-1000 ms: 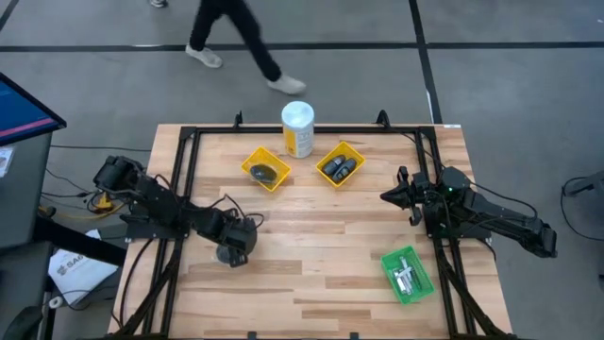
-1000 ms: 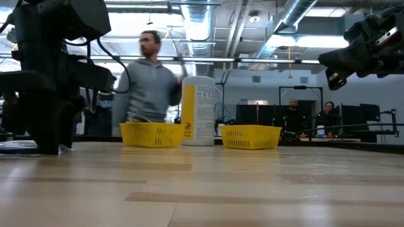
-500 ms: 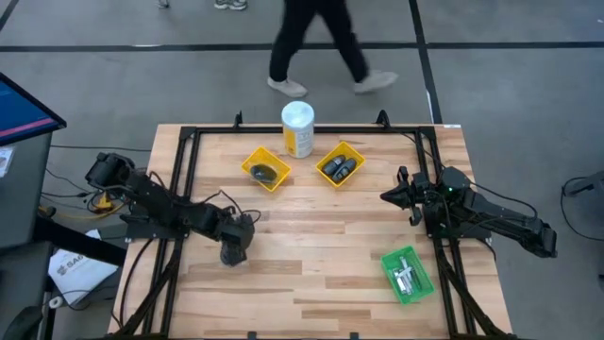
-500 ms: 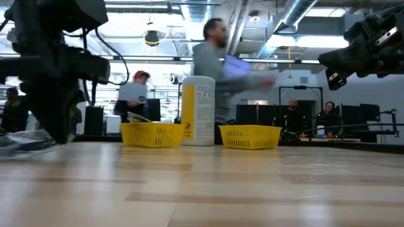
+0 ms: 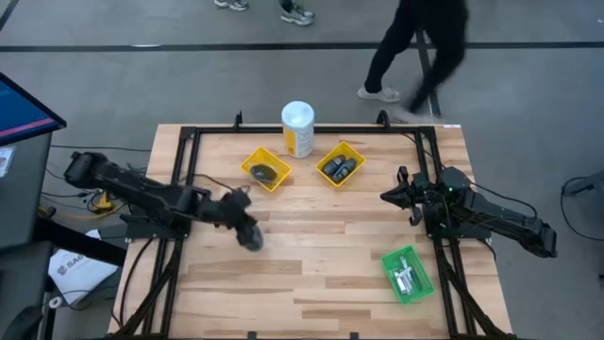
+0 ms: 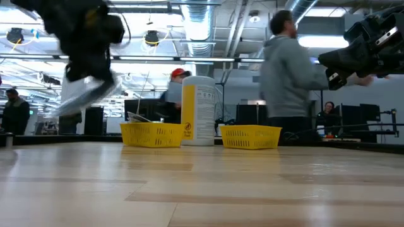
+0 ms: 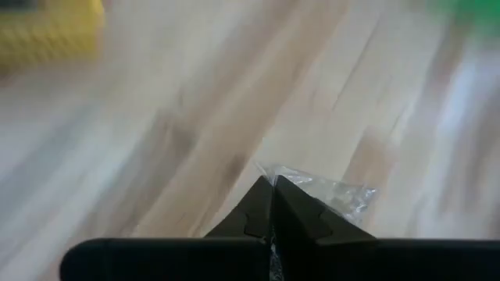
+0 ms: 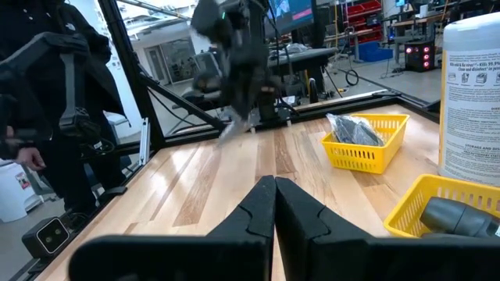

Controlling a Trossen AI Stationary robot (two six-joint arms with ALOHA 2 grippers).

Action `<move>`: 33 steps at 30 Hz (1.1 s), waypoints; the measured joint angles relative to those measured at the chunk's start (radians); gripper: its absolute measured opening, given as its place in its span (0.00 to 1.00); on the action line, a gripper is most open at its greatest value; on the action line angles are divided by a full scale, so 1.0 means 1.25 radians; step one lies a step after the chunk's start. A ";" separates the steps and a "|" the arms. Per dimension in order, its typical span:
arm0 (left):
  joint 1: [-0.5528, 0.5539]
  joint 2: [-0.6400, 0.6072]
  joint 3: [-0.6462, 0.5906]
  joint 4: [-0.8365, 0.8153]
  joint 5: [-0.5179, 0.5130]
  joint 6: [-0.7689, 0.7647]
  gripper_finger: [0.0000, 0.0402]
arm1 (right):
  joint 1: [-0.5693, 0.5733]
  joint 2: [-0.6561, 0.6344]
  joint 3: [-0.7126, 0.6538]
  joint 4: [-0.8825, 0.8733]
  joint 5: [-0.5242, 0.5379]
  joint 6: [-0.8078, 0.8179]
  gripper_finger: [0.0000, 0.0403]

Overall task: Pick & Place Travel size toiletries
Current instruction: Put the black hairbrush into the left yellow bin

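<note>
Plastic-wrapped toiletry disc (image 7: 328,191) is hanging pinched in the left claw (image 5: 251,236), clamped on its wrap, lifted clear above the bench (image 5: 321,264) and seemingly heading for a yellow tray (image 5: 265,169). Right claw (image 5: 401,194) is idling pressed together at the bench's right edge.

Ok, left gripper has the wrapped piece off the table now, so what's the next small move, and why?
Probably carry it on toward the yellow tray that already holds a wrapped disc. The left gripper is shut on the wrapped disc, clear wrap showing past its fingertips, and the low view shows it lifted above the table. The right gripper waits shut at the right side.
</note>
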 joint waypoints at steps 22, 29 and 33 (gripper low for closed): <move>0.183 -0.302 0.002 0.352 -0.251 -0.038 0.01 | 0.000 0.000 0.000 0.000 0.000 0.000 0.00; 0.274 -0.210 0.002 0.462 -0.285 0.188 0.01 | 0.000 0.000 0.000 0.000 0.000 0.000 0.00; 0.331 -0.146 0.002 0.466 -0.286 0.272 0.01 | 0.000 0.000 0.000 0.000 0.000 0.000 0.00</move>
